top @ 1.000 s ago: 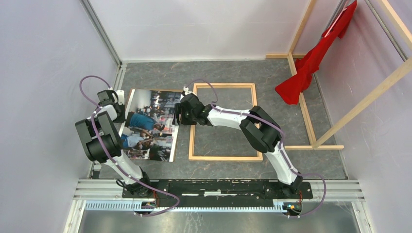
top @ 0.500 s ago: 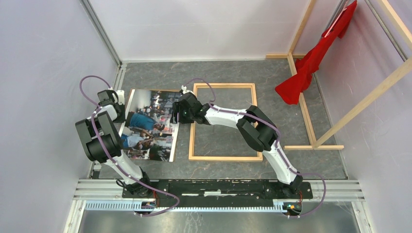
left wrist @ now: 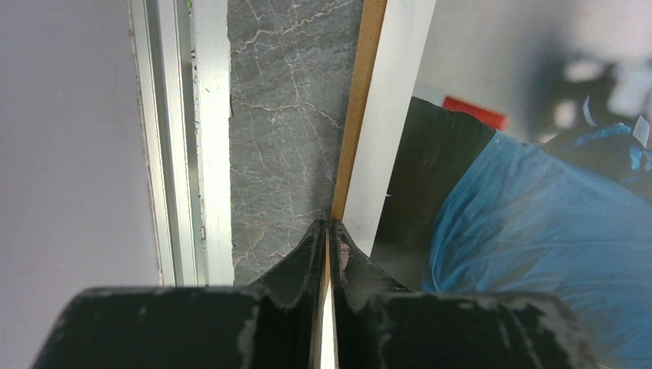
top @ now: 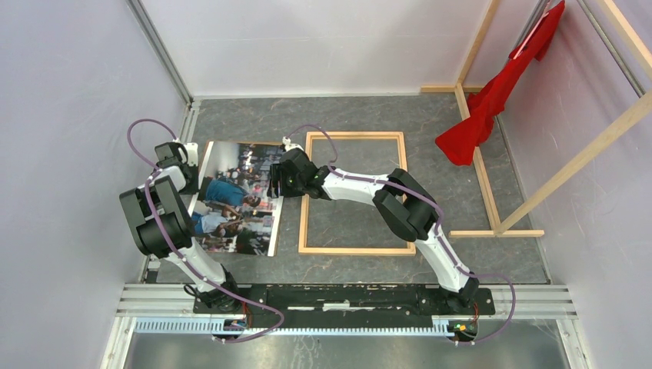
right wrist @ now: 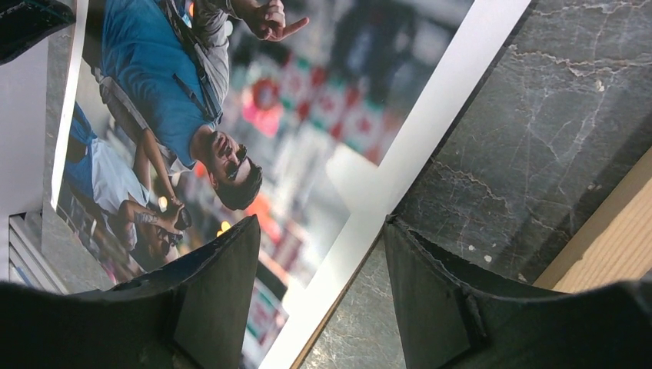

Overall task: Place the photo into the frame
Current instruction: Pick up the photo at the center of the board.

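here: photo flat near the left edge, frame beside it

we see the photo (top: 237,198) lying face up on the grey bench (top: 254,123), close to its left edge, print side showing people in blue. the frame (top: 355,137) lies flat in the middle of the bench, just beside the photo's right edge and apart from it. we cannot make out its pane from above; only grey shows inside the wood.

the left gripper (top: 184,164) sits at the photo's left edge. in its wrist view the fingers (left wrist: 311,254) are pressed together on the photo's thin white border. a brown backing board (left wrist: 355,115) runs under that border, and we cannot tell whether it is in the pinch too. the metal rail (left wrist: 204,138) of the bench's left edge stands just beside it.

the right gripper (top: 275,182) hangs over the photo's right edge with its jaws well apart and nothing between them. in its wrist view one finger (right wrist: 223,284) is above the print and the other above bare bench by the frame's left side. whether either touches down we cannot tell.

the left arm (top: 158,219) hides the photo's near left corner. the right arm (top: 407,204) crosses the frame and hides part of its left side. a red cloth (top: 492,100) hangs on the wooden rack (top: 569,165) at the far right corner, its top cut off.
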Controlling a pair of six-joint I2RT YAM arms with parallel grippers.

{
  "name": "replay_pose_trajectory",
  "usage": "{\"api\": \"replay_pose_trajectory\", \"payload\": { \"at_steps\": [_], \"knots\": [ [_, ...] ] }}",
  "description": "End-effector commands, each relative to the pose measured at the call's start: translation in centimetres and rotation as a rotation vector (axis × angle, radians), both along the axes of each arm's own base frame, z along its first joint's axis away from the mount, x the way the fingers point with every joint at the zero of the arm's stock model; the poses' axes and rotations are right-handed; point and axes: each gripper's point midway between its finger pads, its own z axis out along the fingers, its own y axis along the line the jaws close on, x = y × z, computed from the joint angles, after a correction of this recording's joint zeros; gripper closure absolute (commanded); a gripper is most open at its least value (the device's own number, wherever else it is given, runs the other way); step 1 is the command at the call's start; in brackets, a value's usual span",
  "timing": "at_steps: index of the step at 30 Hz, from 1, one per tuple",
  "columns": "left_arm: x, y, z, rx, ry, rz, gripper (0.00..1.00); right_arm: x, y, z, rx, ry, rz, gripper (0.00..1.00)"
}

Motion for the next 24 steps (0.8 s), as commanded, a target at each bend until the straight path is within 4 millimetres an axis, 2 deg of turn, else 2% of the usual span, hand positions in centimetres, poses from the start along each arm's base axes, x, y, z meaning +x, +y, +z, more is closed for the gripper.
{"api": "replay_pose_trajectory", "payload": {
  "at_steps": [1, 11, 16, 24],
  "knots": [
    [-3.0, -2.3, -3.6, -0.085, 0.134, -0.049, 0.88, 0.6, 2.4, 5.2, 0.105, -0.098, 0.036, 0.34],
    [-3.2, -2.4, -4.0, -0.087, 0.142, -0.051, 0.88, 0.2, 2.9, 6.5, 0.145, -0.099, 0.058, 0.35],
    [-3.2, -2.4, -4.1, -0.089, 0.144, -0.049, 0.89, 0.2, 3.1, 8.3, 0.176, -0.129, 0.068, 0.35],
    [-3.2, -2.4, -3.9, -0.089, 0.140, -0.051, 0.89, -0.6, 3.4, 9.6, 0.200, -0.171, 0.122, 0.36]
  ]
}}
